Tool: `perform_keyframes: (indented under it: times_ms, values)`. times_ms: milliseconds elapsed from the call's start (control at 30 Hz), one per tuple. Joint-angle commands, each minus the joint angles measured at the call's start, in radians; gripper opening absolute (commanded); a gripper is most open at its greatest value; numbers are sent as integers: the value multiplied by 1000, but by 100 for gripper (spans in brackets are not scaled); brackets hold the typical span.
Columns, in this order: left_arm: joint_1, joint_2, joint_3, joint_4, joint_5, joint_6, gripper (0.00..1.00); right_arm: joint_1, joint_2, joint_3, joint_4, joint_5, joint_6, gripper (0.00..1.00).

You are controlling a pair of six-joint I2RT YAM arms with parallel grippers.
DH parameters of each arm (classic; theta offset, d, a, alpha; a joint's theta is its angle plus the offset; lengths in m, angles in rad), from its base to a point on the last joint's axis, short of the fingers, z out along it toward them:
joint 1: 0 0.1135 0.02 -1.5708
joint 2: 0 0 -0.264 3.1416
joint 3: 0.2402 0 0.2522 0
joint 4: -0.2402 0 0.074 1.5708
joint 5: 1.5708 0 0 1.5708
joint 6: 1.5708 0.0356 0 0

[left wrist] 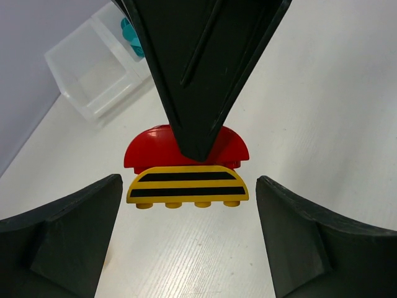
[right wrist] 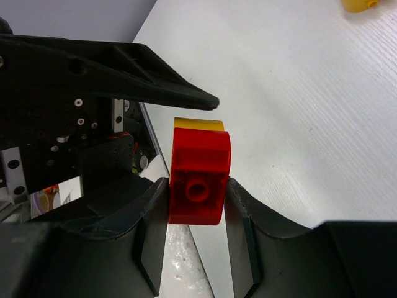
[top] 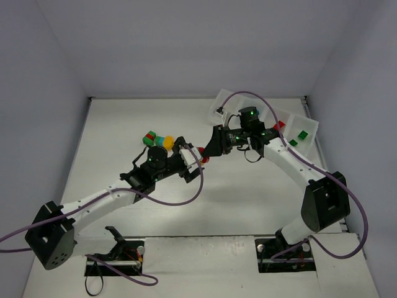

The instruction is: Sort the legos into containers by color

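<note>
From above, the left tool [top: 189, 162] and right tool [top: 209, 148] meet mid-desk [top: 248, 205]. A red brick [top: 204, 159] seems to sit between them, well short of the tray [top: 226, 100].

In the left wrist view, the left tool [left wrist: 186, 194] has its jaws wide apart, flanking the red brick [left wrist: 142, 150] and the joined yellow striped brick [left wrist: 186, 185] without touching them.

In the right wrist view, the right tool [right wrist: 196, 192] is clamped on the red brick [right wrist: 200, 155].

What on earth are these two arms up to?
They are sorting toy bricks by colour into a tray. The right hand pinches a red brick with a yellow striped brick stuck to it. The left hand is open around that pair, gripping nothing. Two green bricks already lie in the tray.
</note>
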Motion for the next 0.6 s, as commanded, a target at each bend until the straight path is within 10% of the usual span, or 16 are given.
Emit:
perform_keyframes:
  times_ms: [0, 567]
  values:
    - [8, 9, 55, 59, 18, -10, 82, 0, -52, 27, 47, -50, -2, 0]
    - [8, 70, 101, 86, 10, -21, 82, 3, -26, 34, 78, -56, -6, 0]
